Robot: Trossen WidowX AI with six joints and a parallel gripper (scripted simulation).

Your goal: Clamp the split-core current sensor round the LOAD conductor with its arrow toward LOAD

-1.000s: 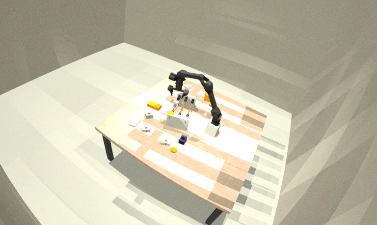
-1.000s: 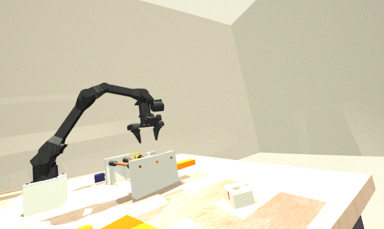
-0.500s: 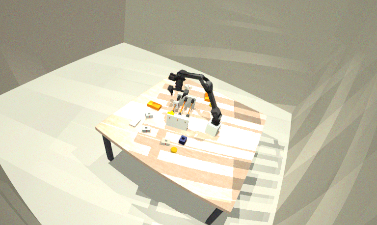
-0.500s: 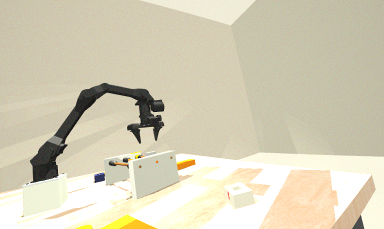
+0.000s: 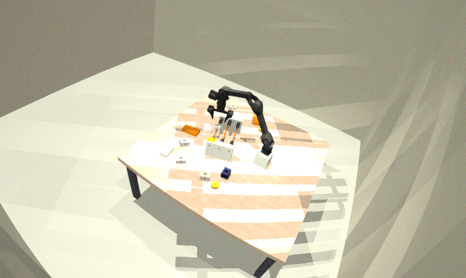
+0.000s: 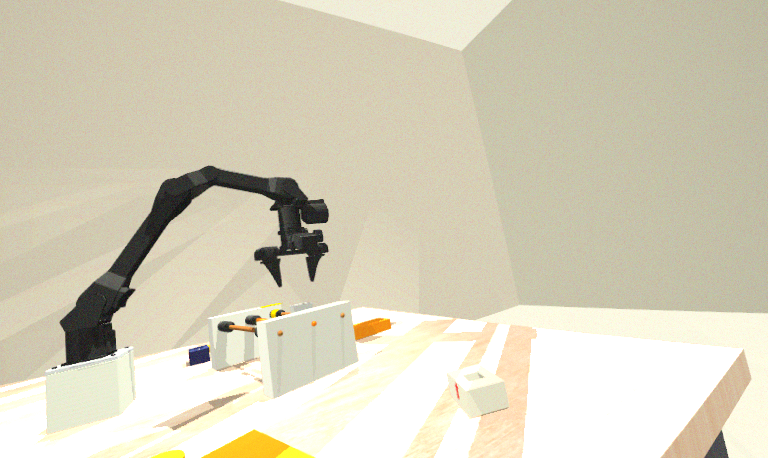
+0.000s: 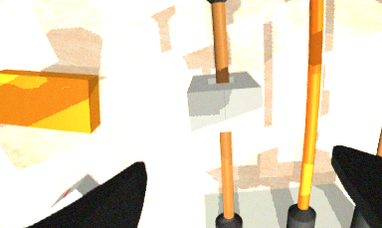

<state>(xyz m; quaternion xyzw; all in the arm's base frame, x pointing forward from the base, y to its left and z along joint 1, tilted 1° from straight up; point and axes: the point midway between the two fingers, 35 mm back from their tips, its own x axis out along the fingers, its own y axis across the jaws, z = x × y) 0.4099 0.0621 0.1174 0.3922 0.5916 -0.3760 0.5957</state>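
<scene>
A grey-white sensor block [image 5: 217, 128] [image 7: 224, 106] sits around the outer conductor [image 5: 214, 135] [image 7: 226, 163], on the orange block's side of the rack. Its two halves look met along a thin seam; the latch and the arrow cannot be made out. A yellow marker [image 5: 210, 139] [image 6: 270, 306] is on the rack panel near that conductor's end; its lettering is unreadable. My gripper [image 5: 219, 119] [image 6: 296, 283] [image 7: 239, 162] is wide open and empty, above the sensor and clear of it.
Two more conductors run between the white rack panels [image 5: 219, 151] [image 6: 311, 351]. An orange block [image 5: 190, 130] [image 6: 372, 329] [image 7: 47, 104] lies beside the rack. Several white blocks, one at the back [image 5: 232, 107] [image 6: 481, 394], a navy block [image 5: 226, 172] [image 6: 198, 355] and a yellow disc [image 5: 215, 184] stand around.
</scene>
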